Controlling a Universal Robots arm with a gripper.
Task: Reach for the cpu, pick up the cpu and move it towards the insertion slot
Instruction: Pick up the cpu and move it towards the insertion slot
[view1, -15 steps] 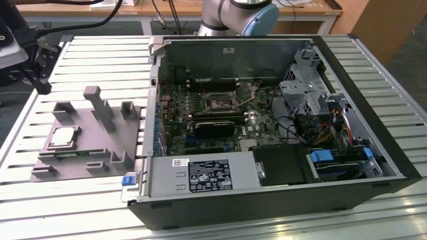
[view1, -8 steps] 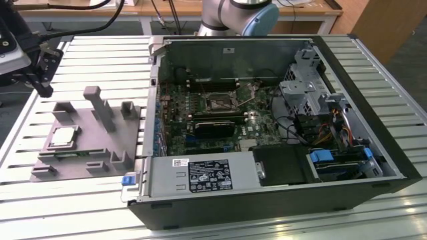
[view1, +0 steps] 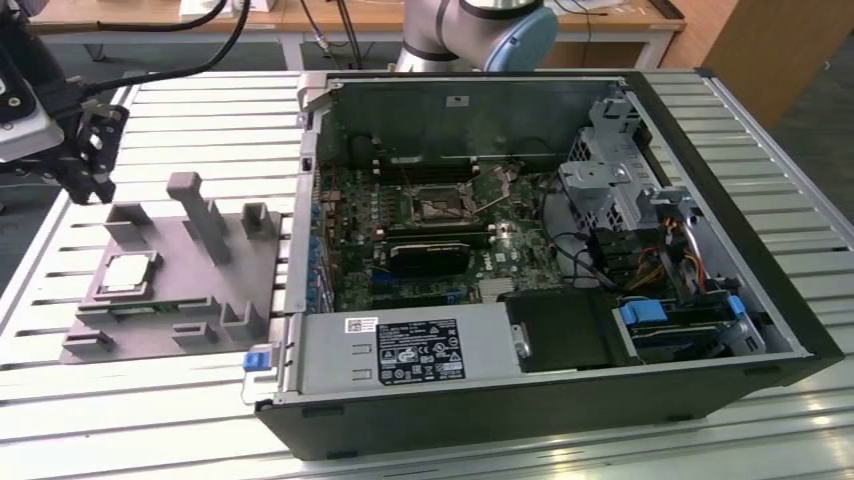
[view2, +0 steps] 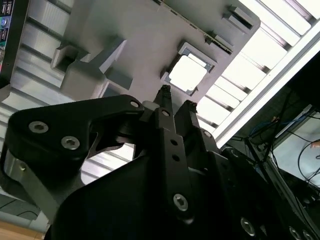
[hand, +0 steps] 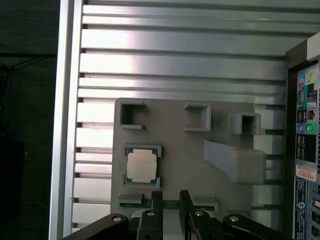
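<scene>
The cpu (view1: 127, 272) is a silvery square chip lying flat in a recess of the grey fixture plate (view1: 174, 300), at the exterior view's left. It also appears in both wrist views (view2: 187, 74) (hand: 141, 166). My gripper (view1: 91, 188) hangs above the table beyond the plate's far left corner, well clear of the chip. In both wrist views the gripper (hand: 170, 196) (view2: 176, 99) is open by a narrow gap with nothing between its fingers. The insertion slot (view1: 438, 205) is a dark square socket on the green board inside the open computer case.
Upright grey posts (view1: 203, 215) and blocks rise from the fixture plate beside the cpu. A green strip (hand: 172, 204) lies in the plate near the fingertips. The open computer case (view1: 694, 300) has raised walls, drive cages and cables. The slatted metal table (view1: 134, 420) ends close to the plate.
</scene>
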